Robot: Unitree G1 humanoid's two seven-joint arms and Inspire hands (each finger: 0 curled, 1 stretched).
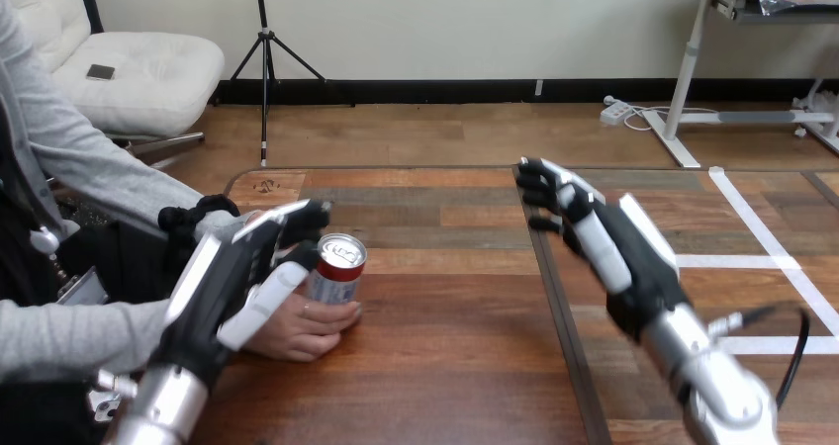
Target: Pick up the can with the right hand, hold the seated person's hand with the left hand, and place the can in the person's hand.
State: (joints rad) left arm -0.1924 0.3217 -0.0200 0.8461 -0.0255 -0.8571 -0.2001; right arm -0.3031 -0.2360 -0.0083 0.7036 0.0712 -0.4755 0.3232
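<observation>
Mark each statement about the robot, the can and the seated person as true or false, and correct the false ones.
1. The can stands upright, touching the person's hand. True.
2. The right hand grips the can. False: it is open and empty, well apart from the can, above the table.
3. The left hand is over the person's hand. True.
4. The person sits at the view's right. False: they sit at its left.

Can glossy metal, silver top; table smooth dark wood planks.
</observation>
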